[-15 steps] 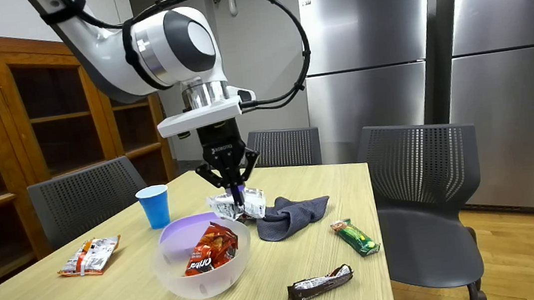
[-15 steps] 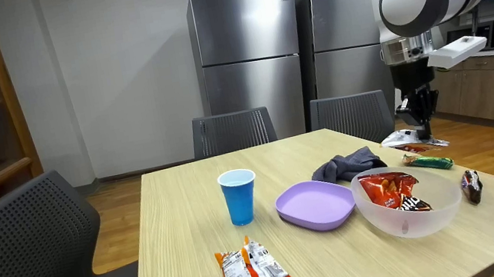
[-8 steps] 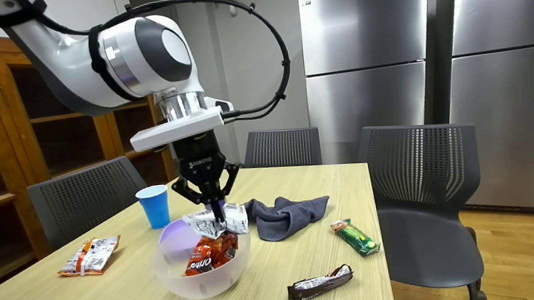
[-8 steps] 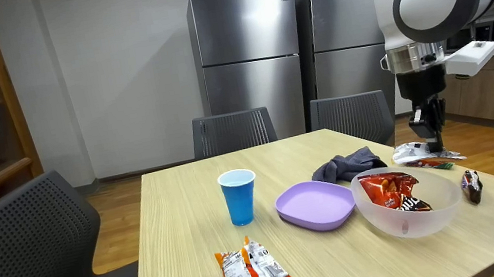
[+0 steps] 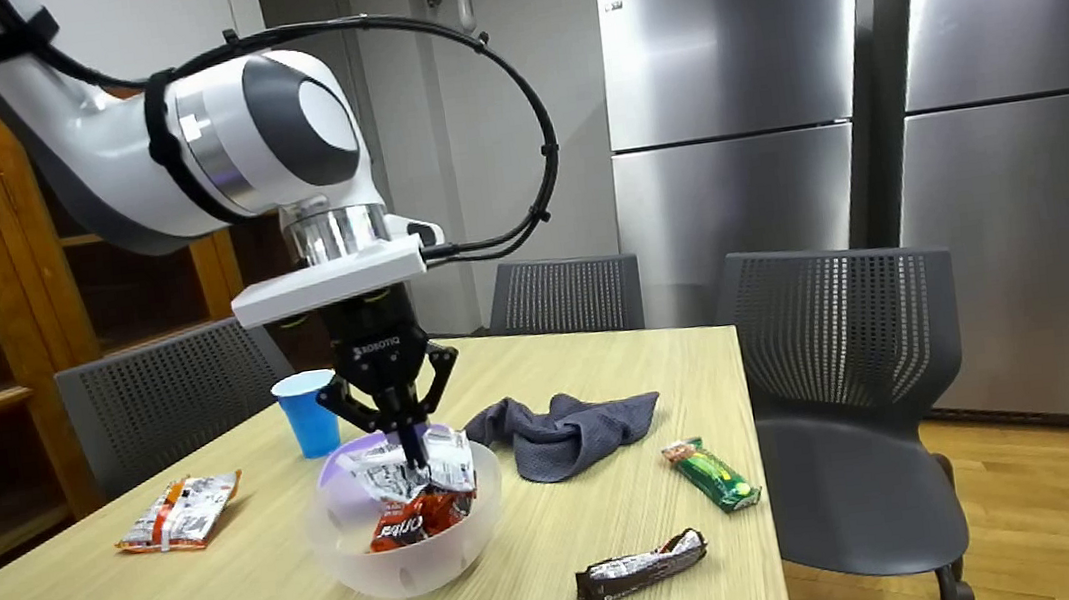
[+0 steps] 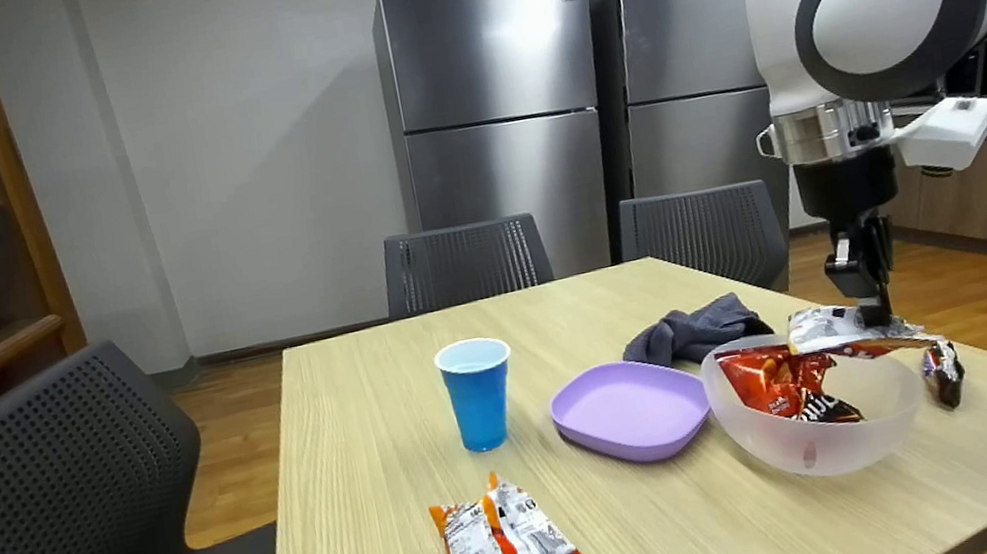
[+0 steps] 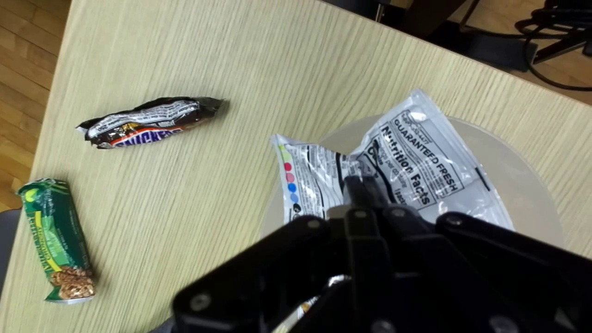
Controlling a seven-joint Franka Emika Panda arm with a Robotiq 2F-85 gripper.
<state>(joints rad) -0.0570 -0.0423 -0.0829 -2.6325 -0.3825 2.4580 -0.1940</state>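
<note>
While the claw [image 7: 365, 192] is pinching the silver-backed snack bag [image 7: 418, 159] near its mid, clamped tight on the foil, I'm reading the step as careful positioning of that bag over the frosted bowl [image 5: 405, 574]. Pos.: bag is hanging over the bowl's mouth, printed back up, red side showing underneath. In wrist view, two corners are poking past the rim outline, tho part of that may be parallax. In an exterior view, one end is reaching out toward the Snickers bar [image 6: 944, 375], so I'm judging it a bit off-ctr. Touching rim or not: I'm not managing to tell.

Inside the bowl, a red chip bag [image 6: 761, 382] is lying against one side, up near the rim; I'm favoring the barer side opp. it.

Handling notes: I'm wanting the claw upright & slow, b/c a narrow pinch is leaving both ends free to flop and snag. I'm betting on ctr'ing first, then letting go only w/ both ends inside the rim, opening just enough to free the foil, b/c the red one is crowding one side. Also avoiding any sideways push: bowl is looking light, and the purple plate [image 6: 629, 410] is sitting just beside it, w/ the grey cloth [image 5: 580, 436] nearby, so a nudge could be sliding it into them.
</note>
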